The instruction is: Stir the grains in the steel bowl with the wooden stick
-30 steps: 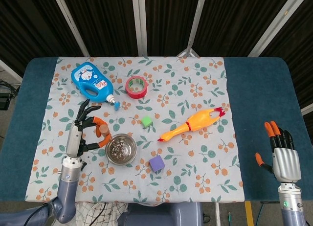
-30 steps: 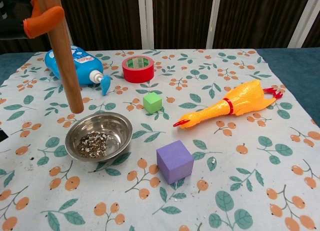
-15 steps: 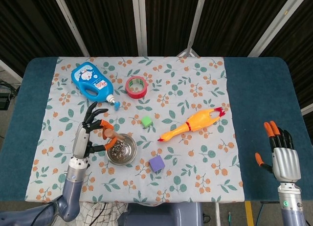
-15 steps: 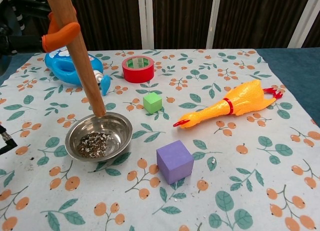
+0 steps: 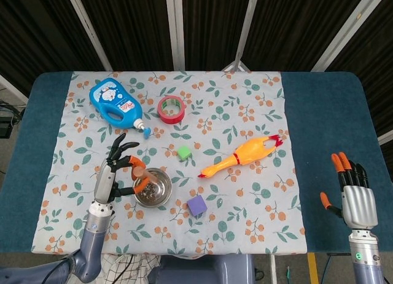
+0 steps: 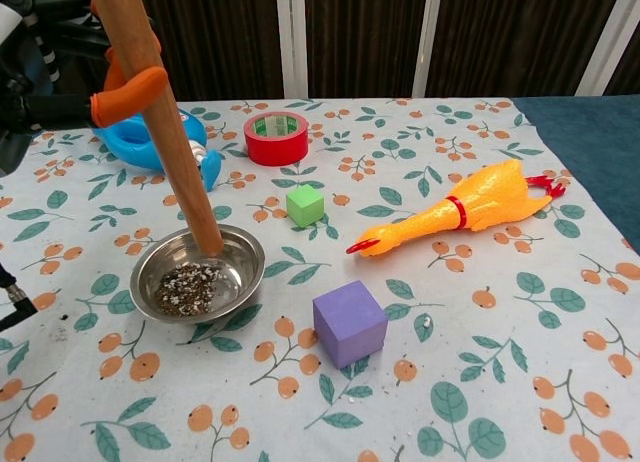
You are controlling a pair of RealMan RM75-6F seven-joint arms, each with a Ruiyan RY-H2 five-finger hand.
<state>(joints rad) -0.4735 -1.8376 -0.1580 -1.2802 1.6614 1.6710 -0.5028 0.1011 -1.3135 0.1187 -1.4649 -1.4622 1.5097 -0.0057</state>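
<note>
Already tilted, wooden stick [image 6: 165,122] (plain, cylindrical) inside steel bowl [image 6: 240,247].

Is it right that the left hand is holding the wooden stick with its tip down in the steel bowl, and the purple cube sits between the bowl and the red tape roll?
Not quite. The left hand does hold the wooden stick with its tip in the steel bowl, but the green cube lies between the bowl and the red tape roll. The purple cube sits on the bowl's other side, nearer the camera, as the chest view shows.
</note>
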